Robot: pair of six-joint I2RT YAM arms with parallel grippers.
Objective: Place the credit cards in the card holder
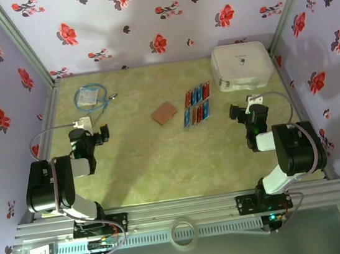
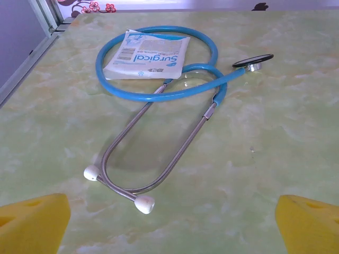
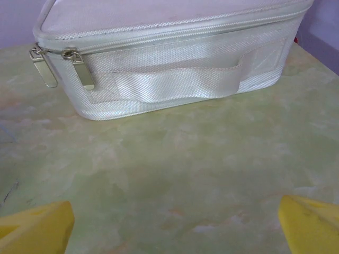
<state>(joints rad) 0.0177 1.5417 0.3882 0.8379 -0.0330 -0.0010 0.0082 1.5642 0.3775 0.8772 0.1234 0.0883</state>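
Note:
Several red and blue credit cards [image 1: 196, 104] lie in two rows on the green table, right of centre. The reddish-brown card holder [image 1: 164, 112] lies folded shut just left of them. My left gripper [image 1: 103, 136] hovers low at the table's left side, well away from the card holder. Its yellow fingertips [image 2: 33, 221] stand wide apart over bare table, so it is open and holds nothing. Over at the right side my right gripper [image 1: 236, 114] is also open and empty, with its yellow fingertips [image 3: 35, 227] at the frame's corners.
A blue stethoscope [image 2: 159, 79] and a white surgical packet [image 2: 145, 54] lie at the back left, in front of my left gripper. A big white zipped case [image 3: 169, 53] stands at the back right, in front of my right gripper. Floral walls enclose the table.

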